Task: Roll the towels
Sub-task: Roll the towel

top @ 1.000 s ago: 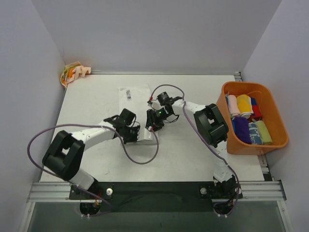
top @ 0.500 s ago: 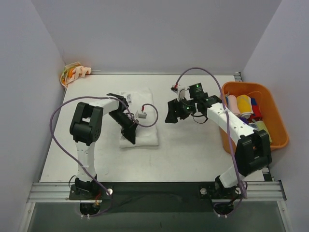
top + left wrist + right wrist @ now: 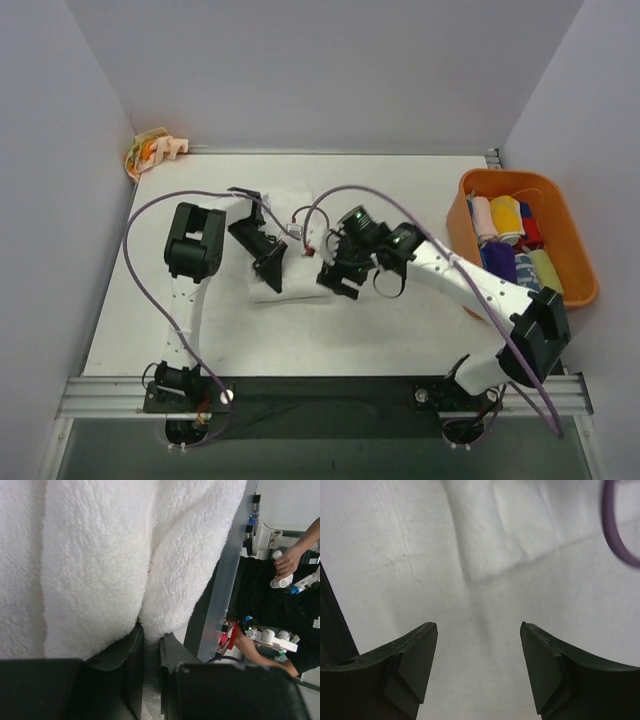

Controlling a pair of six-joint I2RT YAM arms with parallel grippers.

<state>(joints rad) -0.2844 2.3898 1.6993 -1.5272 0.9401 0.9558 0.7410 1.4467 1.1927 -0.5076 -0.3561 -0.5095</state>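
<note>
Grey walls box in your white table (image 3: pixel 380 190). At 3 o'clock stands the bin (image 3: pixel 530 303), packed with rolled towels (image 3: pixel 510 220) in pink, yellow, red, purple, blue and green; I take those as finished.

Your white towel (image 3: pixel 295 285) lies just off centre toward 9 o'clock. It is folded into a strip whose long axis runs 12 to 6, one short end pointing at the far wall and the other at the arm bases. Most of its length reads as flat from above, so by my reckoning its roll is barely begun at best. The left wrist view shows thick doubled folds, but you cannot tell from them whether a first turn is made.

Your left gripper (image 3: pixel 272 268) sits on the strip's near half, fingers nearly together and clamped on a fold of the cloth. Your right gripper (image 3: pixel 335 280) hovers at the strip's 3 o'clock edge, close to its near end, jaws apart with nothing between them.

Out in the 10 o'clock corner, against the wall, the orange and peach towel (image 3: pixel 150 152) lies crumpled and unrolled. That one is left for you as well.
</note>
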